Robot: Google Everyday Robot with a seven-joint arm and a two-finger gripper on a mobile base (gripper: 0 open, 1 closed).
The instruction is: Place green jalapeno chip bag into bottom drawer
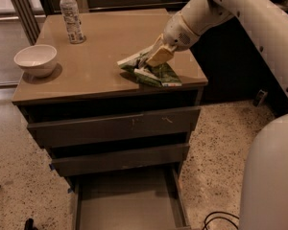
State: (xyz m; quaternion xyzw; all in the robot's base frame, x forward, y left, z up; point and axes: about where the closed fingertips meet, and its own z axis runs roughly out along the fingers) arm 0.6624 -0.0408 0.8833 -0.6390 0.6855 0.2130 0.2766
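The green jalapeno chip bag [156, 73] is at the front right of the cabinet top, close to the edge, with its left end raised. My gripper [157, 57] comes down from the upper right and is shut on the bag's top; its tan fingers [161, 54] pinch the foil. The bottom drawer [127, 202] is pulled open at floor level, directly below the cabinet front, and its grey floor is bare.
A white bowl [36, 59] sits at the left of the cabinet top [101, 42]. A clear water bottle [71, 16] stands at the back left. Two upper drawers [115, 128] are shut. My white base [271, 176] fills the lower right, and a cable [216, 219] lies on the floor.
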